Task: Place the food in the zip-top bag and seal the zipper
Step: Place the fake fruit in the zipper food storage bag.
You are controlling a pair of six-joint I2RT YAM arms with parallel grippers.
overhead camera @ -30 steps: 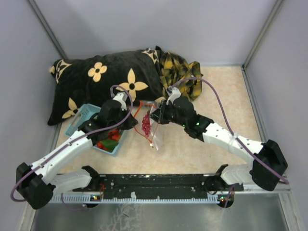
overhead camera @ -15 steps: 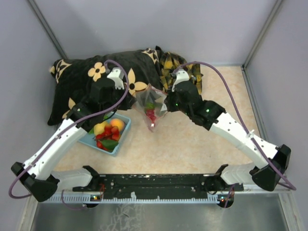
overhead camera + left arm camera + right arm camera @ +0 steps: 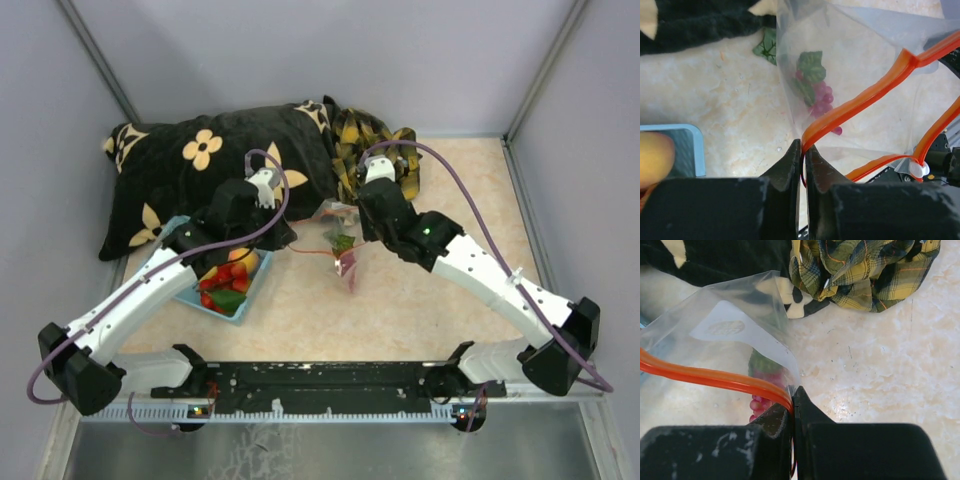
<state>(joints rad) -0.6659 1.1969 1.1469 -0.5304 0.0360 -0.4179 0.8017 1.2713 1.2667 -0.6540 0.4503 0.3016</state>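
The clear zip-top bag (image 3: 346, 262) hangs between my two grippers just above the table. Its red-orange zipper (image 3: 312, 250) is stretched between them, with the mouth open in the left wrist view (image 3: 875, 92). My left gripper (image 3: 293, 243) is shut on one end of the zipper (image 3: 812, 132). My right gripper (image 3: 352, 232) is shut on the other end (image 3: 782, 395). Purple grapes (image 3: 823, 97) and green leaves (image 3: 811, 67) lie in the bag. More food, red berries (image 3: 222, 275) and an orange-yellow fruit (image 3: 243, 258), sits in the light-blue basket (image 3: 168, 247).
A black flowered pillow (image 3: 200, 170) and a crumpled yellow plaid cloth (image 3: 375, 150) lie at the back, close behind the bag. A loose green leaf (image 3: 766, 46) lies on the table by the pillow. Grey walls close in the left, back and right.
The bag was lifted off the table toward the pillow, then came down and to the right. Both grippers kept hold of the zipper ends. The left arm rose, uncovering more of the basket.
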